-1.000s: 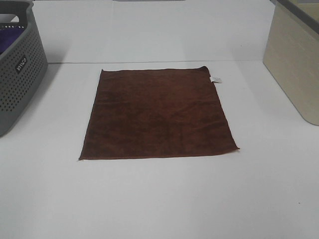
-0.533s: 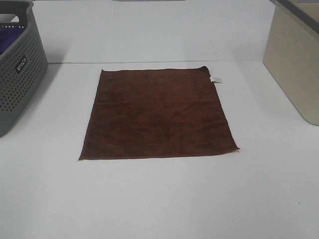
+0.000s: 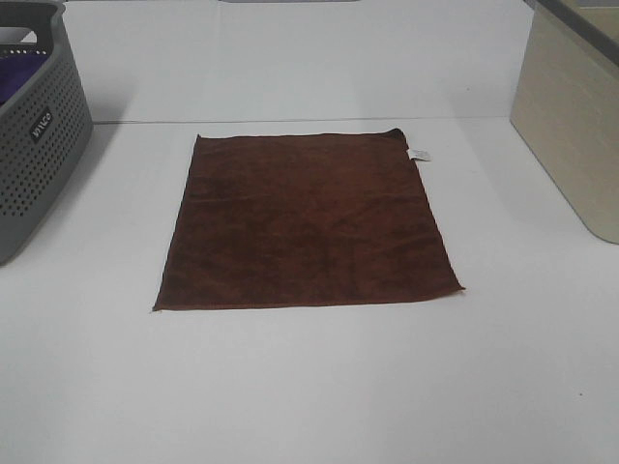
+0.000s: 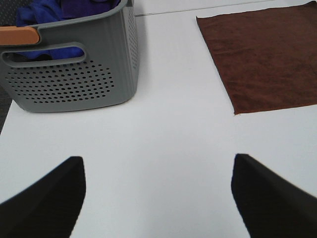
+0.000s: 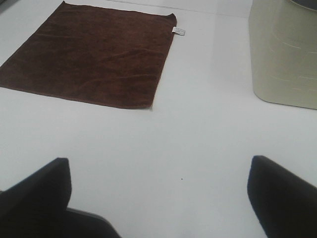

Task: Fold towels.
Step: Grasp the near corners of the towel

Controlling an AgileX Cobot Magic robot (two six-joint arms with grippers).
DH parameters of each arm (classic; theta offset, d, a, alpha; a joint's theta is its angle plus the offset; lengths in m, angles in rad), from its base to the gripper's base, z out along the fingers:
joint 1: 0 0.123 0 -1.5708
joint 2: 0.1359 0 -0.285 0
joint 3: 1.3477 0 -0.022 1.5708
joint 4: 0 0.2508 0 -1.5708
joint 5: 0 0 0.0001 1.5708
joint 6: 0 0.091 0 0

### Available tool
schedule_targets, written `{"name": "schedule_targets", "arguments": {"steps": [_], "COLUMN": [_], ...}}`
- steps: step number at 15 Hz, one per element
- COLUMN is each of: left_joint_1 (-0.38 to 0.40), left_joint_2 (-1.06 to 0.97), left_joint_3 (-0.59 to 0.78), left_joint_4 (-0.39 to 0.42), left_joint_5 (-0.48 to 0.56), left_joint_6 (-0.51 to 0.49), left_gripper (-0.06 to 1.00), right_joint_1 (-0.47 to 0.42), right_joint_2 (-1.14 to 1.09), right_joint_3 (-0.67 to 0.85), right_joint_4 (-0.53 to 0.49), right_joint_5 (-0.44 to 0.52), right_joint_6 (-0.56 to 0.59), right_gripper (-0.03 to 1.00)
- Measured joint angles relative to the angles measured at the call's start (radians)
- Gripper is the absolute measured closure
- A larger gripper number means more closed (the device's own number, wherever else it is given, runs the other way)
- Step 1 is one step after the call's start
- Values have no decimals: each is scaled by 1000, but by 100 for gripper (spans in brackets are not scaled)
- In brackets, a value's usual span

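Note:
A dark reddish-brown square towel (image 3: 305,222) lies flat and unfolded on the white table, with a small white tag (image 3: 419,154) at its far right corner. It also shows in the left wrist view (image 4: 262,54) and in the right wrist view (image 5: 94,52). Neither gripper shows in the exterior high view. My left gripper (image 4: 157,198) is open and empty, above bare table short of the towel's near left corner. My right gripper (image 5: 161,203) is open and empty, above bare table short of the towel's near right corner.
A grey perforated basket (image 3: 34,135) holding blue-purple cloth (image 4: 59,10) stands at the left of the table. A beige bin (image 3: 571,116) stands at the right; it also shows in the right wrist view (image 5: 285,54).

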Motion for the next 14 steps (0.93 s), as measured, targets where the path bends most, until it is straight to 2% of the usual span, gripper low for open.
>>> {"name": "schedule_targets", "arguments": {"steps": [4,6,8,10,13,14], "left_joint_1": [0,0,0,0,0,0], "left_joint_2": [0,0,0,53,250,330], "left_joint_3": [0,-10,-12,1,6,6], "left_joint_4": [20,55,67,65,5,-48], "left_joint_5": [-1,-54,-214,-377,-572,-636], "left_joint_6": [0,0,0,0,0,0], "left_gripper": [19,19,19,19,19,19], "right_joint_1": [0,0,0,0,0,0], "right_joint_2": [0,0,3,63,264,341], "right_joint_3": [0,0,-4,-3,-8,-14], "right_joint_4": [43,40,15,-21,-29,-27], "right_joint_5": [-1,-18,-98,-230,-346,-365], "right_joint_6": [1,35,109,150,159,159], "right_gripper": [5,5,5,7,9,9]}}
